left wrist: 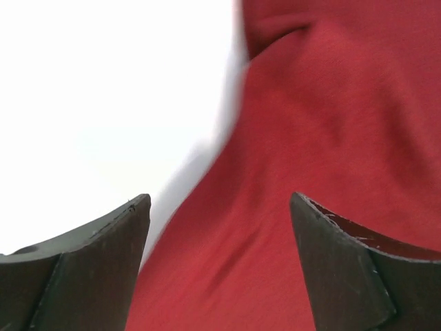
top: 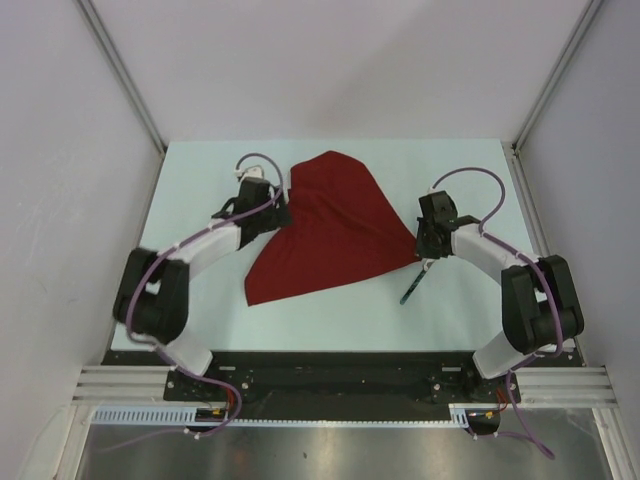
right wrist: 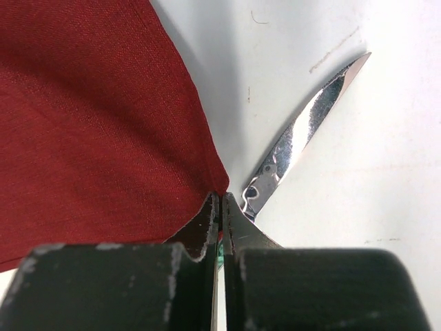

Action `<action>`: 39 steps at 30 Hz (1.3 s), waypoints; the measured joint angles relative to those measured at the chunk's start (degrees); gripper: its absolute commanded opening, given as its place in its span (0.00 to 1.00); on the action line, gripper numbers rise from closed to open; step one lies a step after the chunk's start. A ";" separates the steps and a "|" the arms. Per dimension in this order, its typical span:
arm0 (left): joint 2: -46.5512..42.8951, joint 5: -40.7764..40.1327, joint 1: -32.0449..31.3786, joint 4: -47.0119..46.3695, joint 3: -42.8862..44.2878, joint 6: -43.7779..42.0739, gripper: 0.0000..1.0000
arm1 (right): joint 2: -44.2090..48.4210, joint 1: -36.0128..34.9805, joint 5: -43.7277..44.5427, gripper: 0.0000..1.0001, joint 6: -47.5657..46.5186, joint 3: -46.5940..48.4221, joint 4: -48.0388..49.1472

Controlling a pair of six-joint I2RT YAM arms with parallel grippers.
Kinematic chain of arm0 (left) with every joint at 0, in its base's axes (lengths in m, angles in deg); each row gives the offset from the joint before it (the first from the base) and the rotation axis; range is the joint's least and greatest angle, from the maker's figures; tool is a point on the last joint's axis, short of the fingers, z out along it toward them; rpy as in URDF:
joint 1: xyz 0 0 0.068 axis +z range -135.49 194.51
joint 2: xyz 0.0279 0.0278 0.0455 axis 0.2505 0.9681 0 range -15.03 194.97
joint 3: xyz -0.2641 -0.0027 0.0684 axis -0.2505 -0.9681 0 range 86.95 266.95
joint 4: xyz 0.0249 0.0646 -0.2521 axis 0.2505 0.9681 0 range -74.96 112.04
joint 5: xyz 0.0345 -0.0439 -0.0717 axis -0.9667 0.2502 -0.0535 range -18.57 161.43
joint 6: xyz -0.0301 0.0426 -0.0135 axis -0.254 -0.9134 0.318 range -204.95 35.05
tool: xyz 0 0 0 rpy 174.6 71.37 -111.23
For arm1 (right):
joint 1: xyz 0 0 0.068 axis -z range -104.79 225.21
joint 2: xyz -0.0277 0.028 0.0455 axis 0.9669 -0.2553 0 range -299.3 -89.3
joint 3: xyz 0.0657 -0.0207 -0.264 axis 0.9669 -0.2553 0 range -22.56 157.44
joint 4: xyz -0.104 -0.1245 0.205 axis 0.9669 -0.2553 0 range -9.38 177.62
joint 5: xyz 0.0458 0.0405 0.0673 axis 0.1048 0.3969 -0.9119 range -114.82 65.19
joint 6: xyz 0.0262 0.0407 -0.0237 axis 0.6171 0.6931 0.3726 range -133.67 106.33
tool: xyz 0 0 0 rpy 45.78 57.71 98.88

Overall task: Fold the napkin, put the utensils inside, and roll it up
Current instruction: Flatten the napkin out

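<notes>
Pale walls (top: 300, 60) close in a white table (top: 350, 320), with both arms reaching forward from its near edge.

On the left side, the left hand (top: 272, 208) sits at the left border of the napkin (top: 330, 230), toward the cloth's far end. In its wrist view the left hand (left wrist: 220, 207) is open. Its two dark fingers (left wrist: 103, 269) stand wide apart with nothing between them. Red napkin (left wrist: 331, 138) fills the space under the gap and the right finger, and bare table (left wrist: 103, 103) shows beyond the left finger.

The napkin lies flat in the middle of the table, between the two arms. It is a dark red, roughly triangular shape, with a rounded peak at the far end and a broad lower edge slanting toward the near left.

At the napkin's right corner is the right hand (top: 428, 245). In its wrist view the right hand (right wrist: 220, 200) is closed, fingers pressed together. The point of the napkin (right wrist: 89, 124) runs right up to the fingertips, but I cannot tell whether any cloth is pinched.

Just right of those fingertips lies a utensil (right wrist: 303, 131), its shiny blade on the table (right wrist: 386, 172). From above, the utensil (top: 412, 285) is a thin dark sliver, angled toward the near left below the right hand and just off the napkin's corner.
</notes>
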 measured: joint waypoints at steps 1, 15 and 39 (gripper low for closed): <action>-4.15 -2.32 0.02 0.90 -3.21 0.07 0.85 | 0.28 0.00 0.00 0.00 0.00 -0.04 -0.13; -32.94 -5.03 0.00 13.42 -34.38 9.14 0.59 | 1.03 0.00 -2.69 0.00 0.20 -3.19 0.94; -34.51 -3.04 -0.70 5.90 -39.74 14.64 0.00 | 2.32 -0.02 -3.93 0.00 1.22 -4.70 2.54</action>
